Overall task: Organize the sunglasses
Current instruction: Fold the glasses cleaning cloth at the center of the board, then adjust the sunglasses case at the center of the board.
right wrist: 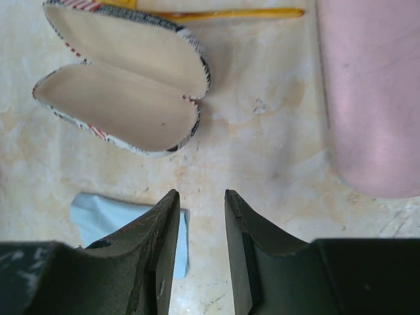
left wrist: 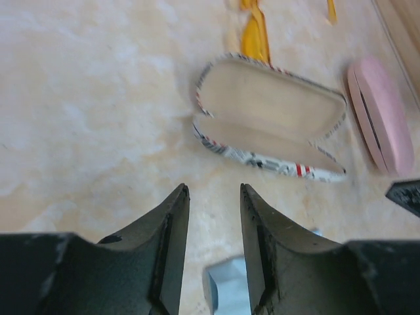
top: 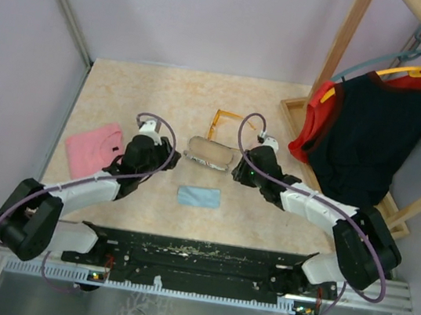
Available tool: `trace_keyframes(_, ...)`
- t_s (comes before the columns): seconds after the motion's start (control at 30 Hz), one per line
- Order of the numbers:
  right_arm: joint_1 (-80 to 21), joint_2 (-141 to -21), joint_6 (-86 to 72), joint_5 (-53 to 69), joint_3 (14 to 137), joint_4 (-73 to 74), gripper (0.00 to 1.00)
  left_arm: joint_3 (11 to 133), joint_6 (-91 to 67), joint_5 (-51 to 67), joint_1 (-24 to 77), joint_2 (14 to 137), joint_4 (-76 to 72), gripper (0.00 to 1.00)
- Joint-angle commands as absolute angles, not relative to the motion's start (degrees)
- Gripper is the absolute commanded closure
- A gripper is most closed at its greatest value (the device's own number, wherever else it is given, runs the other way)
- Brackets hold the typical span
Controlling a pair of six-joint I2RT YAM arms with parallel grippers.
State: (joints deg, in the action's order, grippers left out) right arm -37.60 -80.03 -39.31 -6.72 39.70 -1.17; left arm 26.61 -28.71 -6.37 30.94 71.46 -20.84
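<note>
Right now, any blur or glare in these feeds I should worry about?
Top external: even, soft light, faint shadows, no glare. Left wrist: open printed case blurred by motion, orange sunglasses at the top edge smeared and cropped, own fingers fairly sharp. Right wrist: printed case readable, pink case at the right out of focus and cut off by the frame.

table (top: 164,95) | open printed case (top: 209,154); orange sunglasses (top: 224,120); blue cloth (top: 199,196); pink case (left wrist: 384,111)
</note>
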Motion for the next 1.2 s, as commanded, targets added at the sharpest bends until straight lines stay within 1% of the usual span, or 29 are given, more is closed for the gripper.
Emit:
trace_keyframes(0.0,-35.6,-80.1,-36.8,-8.3,45.0,1.7,0.65,32.2,-30.5,-11.4,27.2,75.1,-22.5,0.57)
trace_keyframes(0.1,-35.5,-79.8,-36.1,-7.6,45.5,2.6,0.67,35.3,-30.3,-13.4,25.2,80.0,-21.9,0.57)
trace_keyframes(0.33,-35.3,-80.6,-35.1,-7.0,46.0,4.9,0.69,43.8,-26.4,-11.6,22.5,92.4,-19.5,0.62)
trace_keyframes(0.53,-34.2,-88.4,-32.7,-8.0,51.5,7.7,0.69,48.7,-24.1,-7.9,22.2,99.4,-20.0,0.62)
trace_keyframes(0.63,-33.8,-92.3,-32.0,-8.9,53.8,7.2,0.71,51.6,-23.5,-6.4,22.1,102.8,-18.7,0.63)
trace_keyframes(0.87,-32.8,-101.1,-30.3,-9.3,59.7,7.8,0.75,52.2,-23.0,-2.8,22.2,105.1,-18.3,0.65)
trace_keyframes(1.17,-32.3,-106.0,-29.9,-5.3,63.1,6.6,0.76,48.8,-23.7,0.2,22.3,104.7,-19.4,0.66)
